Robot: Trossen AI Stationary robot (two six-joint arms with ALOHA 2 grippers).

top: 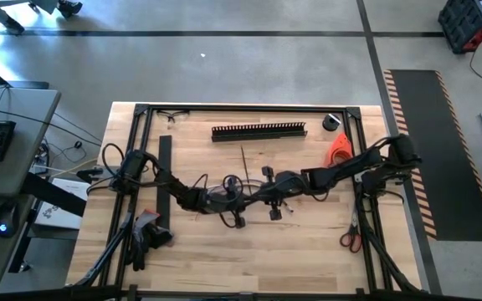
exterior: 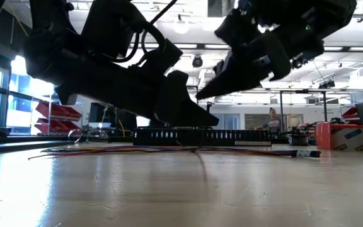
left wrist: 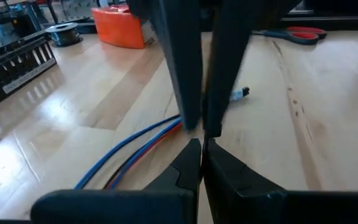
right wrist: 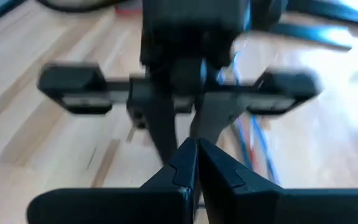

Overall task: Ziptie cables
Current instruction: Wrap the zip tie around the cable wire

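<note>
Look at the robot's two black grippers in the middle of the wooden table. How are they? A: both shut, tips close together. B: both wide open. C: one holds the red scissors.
A: the left gripper and the right gripper both have fingers pressed together, meeting tip to tip above the bunch of thin coloured cables.

both arms crowd the counter's [top: 308, 251] middle, the left gripper [top: 224, 194] and right gripper [top: 243, 197] tip to tip over the cables [top: 224, 188]. bare wood lies open nearer the front edge. a black slotted strip [top: 258, 131] blocks the back, scissors [top: 350, 240] the right side.
</note>
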